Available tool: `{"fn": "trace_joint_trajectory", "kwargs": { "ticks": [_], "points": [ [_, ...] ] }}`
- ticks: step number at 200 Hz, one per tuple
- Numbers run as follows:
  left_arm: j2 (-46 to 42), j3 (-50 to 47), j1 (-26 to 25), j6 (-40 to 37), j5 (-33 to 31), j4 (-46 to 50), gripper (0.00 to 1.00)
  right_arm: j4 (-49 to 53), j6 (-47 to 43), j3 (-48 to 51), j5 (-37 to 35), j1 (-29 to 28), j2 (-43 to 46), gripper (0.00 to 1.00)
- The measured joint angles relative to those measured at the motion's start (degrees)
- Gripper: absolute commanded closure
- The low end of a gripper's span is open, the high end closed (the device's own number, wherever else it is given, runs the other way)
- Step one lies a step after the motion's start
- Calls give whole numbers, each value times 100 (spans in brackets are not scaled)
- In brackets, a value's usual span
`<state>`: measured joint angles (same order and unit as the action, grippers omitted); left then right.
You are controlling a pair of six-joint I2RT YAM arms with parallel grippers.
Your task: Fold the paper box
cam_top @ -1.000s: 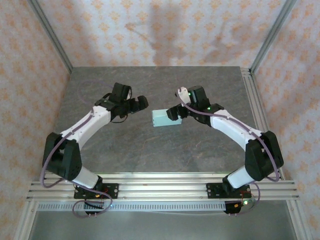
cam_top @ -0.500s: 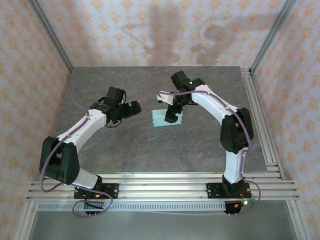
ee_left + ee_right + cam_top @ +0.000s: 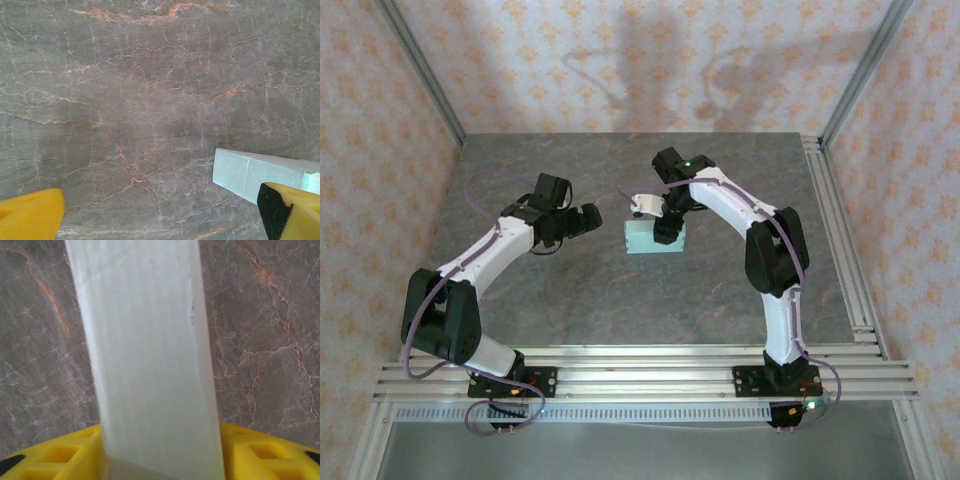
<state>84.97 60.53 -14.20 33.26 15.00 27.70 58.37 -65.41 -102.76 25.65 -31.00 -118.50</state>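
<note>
The paper box (image 3: 646, 238) is a small, flat, pale mint-green closed box lying on the grey marble table (image 3: 620, 300) near the middle. My right gripper (image 3: 668, 226) comes down on it from above at its right part. In the right wrist view the paper box (image 3: 150, 350) fills the gap between the yellow fingers (image 3: 60, 455), and my right gripper (image 3: 160, 452) is closing on it. My left gripper (image 3: 582, 220) stands open to the left of the box, apart from it. In the left wrist view one end of the paper box (image 3: 250, 172) lies by the right finger of my left gripper (image 3: 160, 217).
An aluminium frame rail (image 3: 835, 240) runs along the table's right edge and another (image 3: 640, 365) along the near edge. Patterned walls close off the back and sides. Bare marble lies between the box and the near rail.
My right arm has turned its gripper above the box, and its jaws are closing onto it. My left gripper has drawn back a little to the left.
</note>
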Motion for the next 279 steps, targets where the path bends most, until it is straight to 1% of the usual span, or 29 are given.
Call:
{"fn": "trace_joint_trajectory", "kwargs": {
  "ticks": [12, 45, 90, 117, 153, 188, 212, 244, 260, 279],
  "points": [
    [0, 0, 0, -22, 0, 2, 0, -59, 2, 81, -94, -11, 20, 47],
    [0, -2, 11, -35, 4, 0, 0, -328, 66, 413, -354, -35, 258, 60],
    [0, -37, 72, -37, 13, 2, 0, -1121, 221, 988, -706, -186, 850, 58],
    [-9, -107, 120, -37, 11, -2, 0, -2162, 295, 1633, -1266, -378, 1252, 59],
    [-13, -223, 164, -37, 11, 0, 0, -3987, 153, 2706, -2376, -713, 1440, 60],
    [-20, -262, 199, -37, 15, -2, 0, -5193, -138, 3392, -3182, -1056, 1438, 59],
    [-24, -264, 199, -37, 15, -2, 0, -5851, -247, 3724, -3574, -1217, 1438, 58],
    [-24, -264, 199, -37, 20, -2, 0, -6203, -284, 3971, -3827, -1283, 1397, 50],
    [-24, -264, 199, -37, 20, -2, 0, -6277, -275, 3998, -3908, -1283, 1373, 48],
    [-24, -286, 199, -39, 55, -4, 0, -6360, -243, 3995, -3926, -1268, 1342, 42]
  ]
}}
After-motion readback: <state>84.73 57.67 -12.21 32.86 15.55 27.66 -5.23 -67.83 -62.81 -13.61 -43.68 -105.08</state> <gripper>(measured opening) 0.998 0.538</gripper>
